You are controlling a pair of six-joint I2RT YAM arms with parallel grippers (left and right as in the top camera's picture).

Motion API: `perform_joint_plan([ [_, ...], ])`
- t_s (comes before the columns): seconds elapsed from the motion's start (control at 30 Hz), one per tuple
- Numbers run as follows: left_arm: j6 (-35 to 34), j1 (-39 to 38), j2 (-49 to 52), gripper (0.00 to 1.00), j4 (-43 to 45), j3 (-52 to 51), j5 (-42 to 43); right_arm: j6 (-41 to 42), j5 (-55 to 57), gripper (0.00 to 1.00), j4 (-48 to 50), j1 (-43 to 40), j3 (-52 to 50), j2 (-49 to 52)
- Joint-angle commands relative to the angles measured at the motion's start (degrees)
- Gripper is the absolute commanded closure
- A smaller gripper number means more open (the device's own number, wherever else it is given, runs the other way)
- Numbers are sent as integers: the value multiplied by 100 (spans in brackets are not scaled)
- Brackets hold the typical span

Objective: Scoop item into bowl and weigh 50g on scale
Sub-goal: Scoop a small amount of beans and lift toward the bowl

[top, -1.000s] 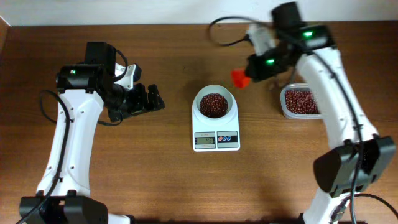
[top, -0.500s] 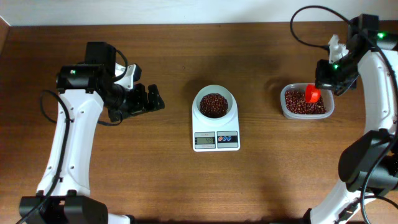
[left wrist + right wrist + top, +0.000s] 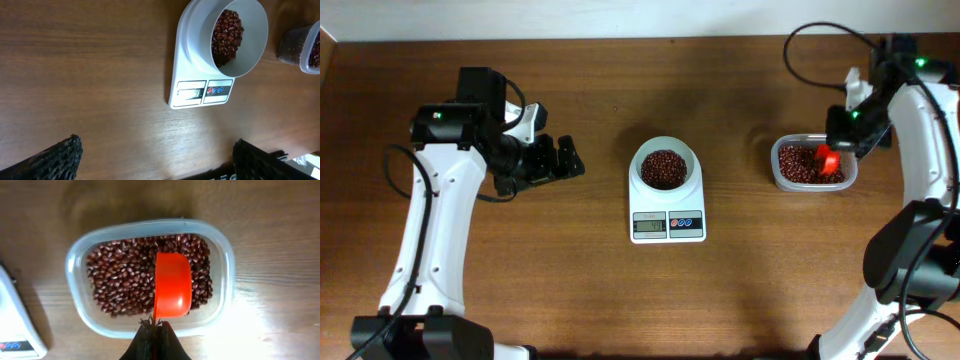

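The white bowl (image 3: 665,166) stands on the white scale (image 3: 667,224) at the table's middle and holds dark red-brown beans (image 3: 663,168). Bowl (image 3: 239,35) and scale (image 3: 202,92) also show in the left wrist view. More beans (image 3: 125,277) lie in a clear tub (image 3: 75,280) at the right. My right gripper (image 3: 156,327) is shut on the handle of an orange scoop (image 3: 172,284), which hangs over the tub's beans. In the overhead view the scoop (image 3: 827,160) is inside the tub (image 3: 808,163). My left gripper (image 3: 560,160) is open and empty, left of the scale.
The scale's grey display (image 3: 649,226) is lit, reading 49. The tub's edge also shows in the left wrist view (image 3: 305,45). Cables loop above the right arm (image 3: 820,40) near the table's far edge.
My right gripper has carried the orange scoop from beside the bowl rightward to the tub, then lowered and turned it over the beans. The left arm has not moved.
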Motion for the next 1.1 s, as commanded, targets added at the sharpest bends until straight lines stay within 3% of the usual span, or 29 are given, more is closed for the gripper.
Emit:
perform_joint_plan([
  [0.0,-7,-13,42,1,11,-24,42,50,-186,96,-140,-22,249,-13],
  [0.47,-7,-13,42,1,11,-24,42,50,-1255,96,-26,-26,249,-13],
  [0.83,-7,-13,42,1,11,-24,42,70,-2743,96,160,-13,402,-13],
  [1.07,-7,-13,42,1,11,-24,42,203,-2889,96,181,881,1217,-13],
])
